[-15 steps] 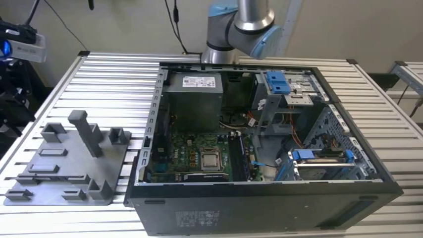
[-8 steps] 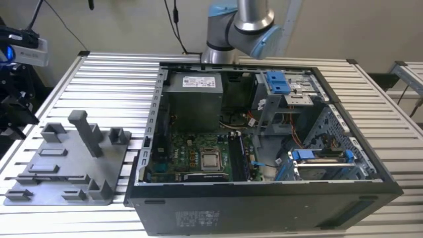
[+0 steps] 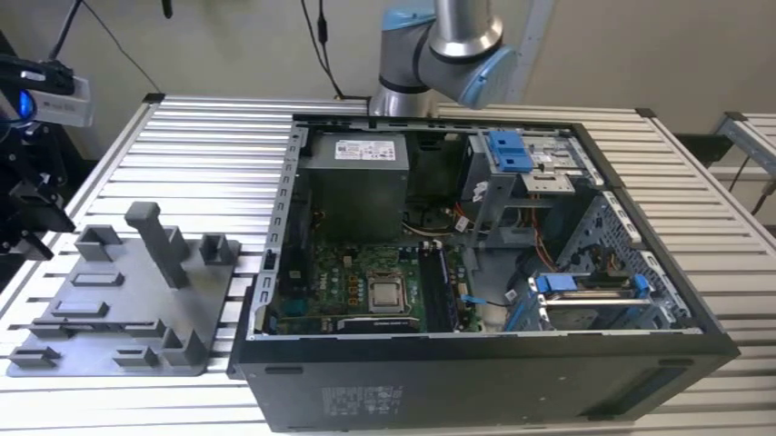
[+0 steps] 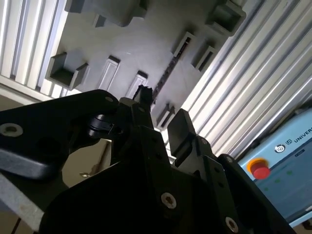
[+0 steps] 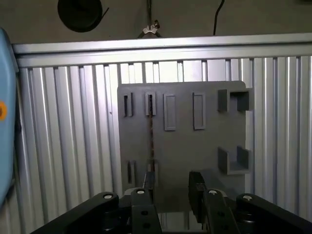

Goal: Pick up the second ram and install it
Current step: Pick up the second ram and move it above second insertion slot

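Since the ram (image 5: 151, 139) stands on edge in its slots on the grey tray (image 5: 204, 151), neither the pick-up nor the install is done, as I judge it. In both wrist views it shows as a thin dark strip, seen edge-on, running straight between two pairs of holders (image 4: 168, 73); its chips cannot be made out. The gripper (image 5: 171, 187) hangs above it, partly open and holding nothing, and the strip lines up with one finger rather than with the gap between the fingers (image 5: 196, 187). The tray lies on the ribbed table (image 5: 73, 146), at the lower left of the exterior view (image 3: 145, 304), just beside the open case (image 3: 485, 354), whose motherboard (image 3: 352, 272) sits at lower centre.
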Action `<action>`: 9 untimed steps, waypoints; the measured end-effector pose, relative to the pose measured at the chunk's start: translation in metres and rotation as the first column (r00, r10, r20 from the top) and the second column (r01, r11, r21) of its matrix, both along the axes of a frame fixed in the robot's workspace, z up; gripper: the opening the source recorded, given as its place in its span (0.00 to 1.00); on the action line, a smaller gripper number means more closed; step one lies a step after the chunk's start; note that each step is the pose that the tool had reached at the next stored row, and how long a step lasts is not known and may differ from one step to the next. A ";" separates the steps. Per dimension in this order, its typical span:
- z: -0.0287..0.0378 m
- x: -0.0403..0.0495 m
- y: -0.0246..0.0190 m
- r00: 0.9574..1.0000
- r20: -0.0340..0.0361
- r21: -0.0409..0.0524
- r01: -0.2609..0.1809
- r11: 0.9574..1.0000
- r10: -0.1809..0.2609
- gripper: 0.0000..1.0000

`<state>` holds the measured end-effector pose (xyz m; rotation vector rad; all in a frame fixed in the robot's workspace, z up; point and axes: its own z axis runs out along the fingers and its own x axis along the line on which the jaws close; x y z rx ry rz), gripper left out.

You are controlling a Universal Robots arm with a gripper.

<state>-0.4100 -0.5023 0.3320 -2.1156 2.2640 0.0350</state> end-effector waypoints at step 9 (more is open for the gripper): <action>-0.0066 -0.0017 0.0004 1.000 -0.001 -0.001 -0.012 1.000 0.012 0.42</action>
